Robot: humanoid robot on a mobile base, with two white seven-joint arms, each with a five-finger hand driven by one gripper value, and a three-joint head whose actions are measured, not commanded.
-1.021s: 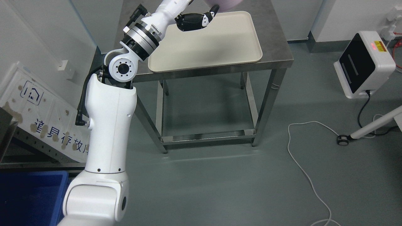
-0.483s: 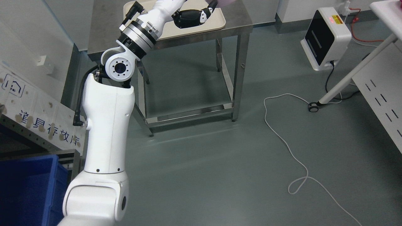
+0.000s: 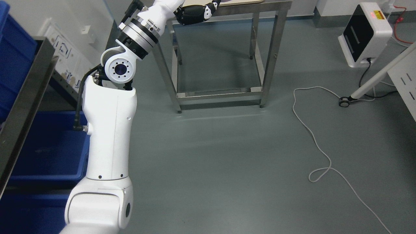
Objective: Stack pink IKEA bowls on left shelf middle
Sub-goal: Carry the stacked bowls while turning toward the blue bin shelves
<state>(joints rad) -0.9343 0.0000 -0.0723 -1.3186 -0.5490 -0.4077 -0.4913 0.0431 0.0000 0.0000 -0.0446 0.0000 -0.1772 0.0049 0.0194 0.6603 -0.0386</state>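
Head view, L to R. Blue bins (image 3: 48,146), three counted, sit at 9 o'clock behind a dark shelf rail (image 3: 22,107); two cropped by the frame edge. Left arm (image 3: 109,130) rises from 7 o'clock toward 12. Left hand (image 3: 195,13) is cut off at the top edge; finger state can't be told. Pink bowl not visible, so its position can't be told. Steel table (image 3: 224,52): top mostly out of frame, legs and lower rails visible. Open grey floor (image 3: 227,169) fills centre. One white cable (image 3: 320,152) loops at 4 o'clock. One white device (image 3: 364,32) at 2 o'clock. White desk (image 3: 401,70) cropped at R edge.
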